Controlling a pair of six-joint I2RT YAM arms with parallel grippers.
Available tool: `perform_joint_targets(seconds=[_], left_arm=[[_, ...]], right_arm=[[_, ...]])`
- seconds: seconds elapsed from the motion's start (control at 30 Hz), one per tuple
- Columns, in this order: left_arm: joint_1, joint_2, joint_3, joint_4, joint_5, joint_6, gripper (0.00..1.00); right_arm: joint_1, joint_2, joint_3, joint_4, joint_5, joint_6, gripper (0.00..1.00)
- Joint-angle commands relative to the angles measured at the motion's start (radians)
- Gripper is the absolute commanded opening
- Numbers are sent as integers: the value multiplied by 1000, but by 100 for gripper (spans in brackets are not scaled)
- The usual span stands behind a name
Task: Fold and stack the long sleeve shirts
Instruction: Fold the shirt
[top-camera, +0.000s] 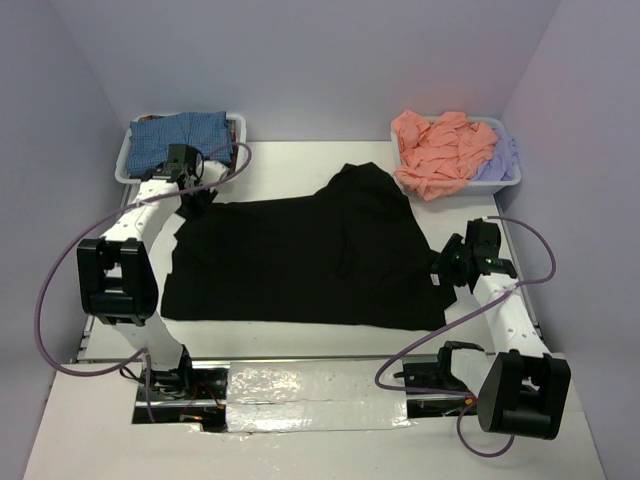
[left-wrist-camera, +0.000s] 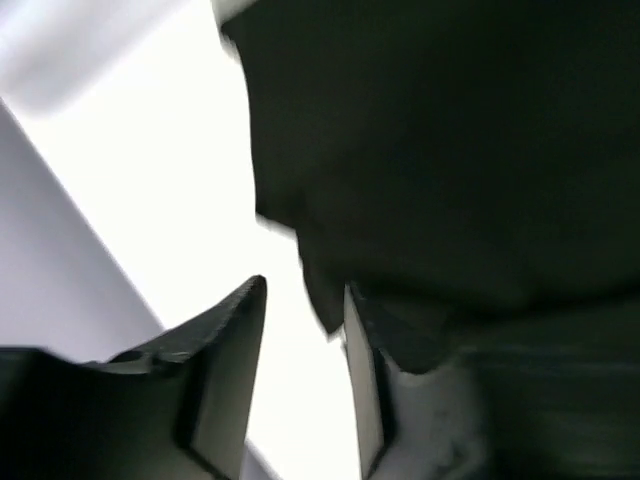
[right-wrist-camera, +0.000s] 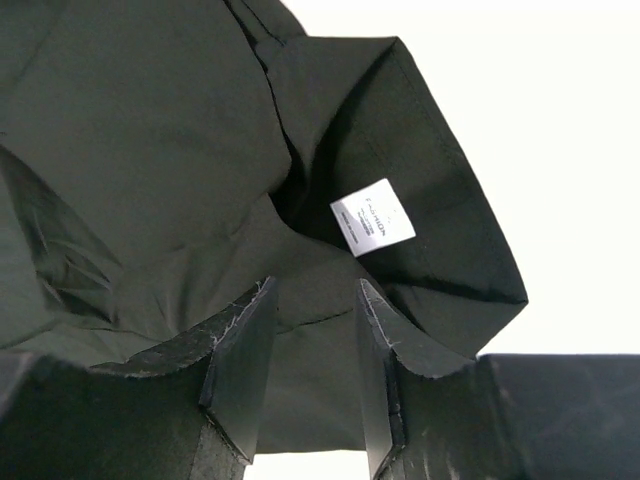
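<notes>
Item 1 – flat white counter (top-camera: 300, 170), which carries everything listed below.

Item 2 – large plain black long sleeve shirt (top-camera: 300, 260), spread across the middle of the counter. We note that its far part is bunched up toward the right-hand bin.

Item 3 – white plastic bin at the far left (top-camera: 124, 166), holding a blue-checked cloth shirt (top-camera: 180, 135).

Item 4 – white plastic bin at the far right (top-camera: 511, 181), holding a crumpled salmon-pink shirt (top-camera: 440, 150). A pale lavender shirt (top-camera: 497, 165) lies beside the pink one, on its right.

Item 5 – left claw (left-wrist-camera: 303, 290), at the black shirt's far left corner, near the left bin. We see its fingers apart with bare counter in the gap. The cloth edge lies just beside one finger, and nothing is pinched.

Item 6 – right claw (right-wrist-camera: 318, 285), at the shirt's right edge. Its fingers are apart above the black cloth, which shows through the gap ungripped.

Item 7 – small white sewn-in label (right-wrist-camera: 372, 217), inside a fold of the black shirt, just beyond the right claw.
</notes>
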Motion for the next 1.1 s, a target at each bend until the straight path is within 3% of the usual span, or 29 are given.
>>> perform_joint_targets(seconds=[0.0,0.07,0.27,0.53,0.8,0.9,0.93,1.07], left_arm=[[-16,76,79,3,171,-96,51],[-19,161,117,14,173,-99,56],[-30,294,217,20,222,-116,59],[-32,346,154,58,211,-123,58],[-32,343,94,84,185,-126,38],[-32,329,73,93,158,-123,28],[-32,324,73,90,159,-125,21],[-32,298,87,75,162,-123,13]], right_arm=[[6,-14,40,26,-1,-13,45],[4,-12,40,25,-4,-7,45],[6,-14,51,6,7,0,46],[4,-23,29,0,13,9,46],[4,-47,26,-18,28,1,46],[6,-58,20,-17,30,3,46],[6,-61,15,-17,30,3,46],[4,-70,5,-18,31,3,46]])
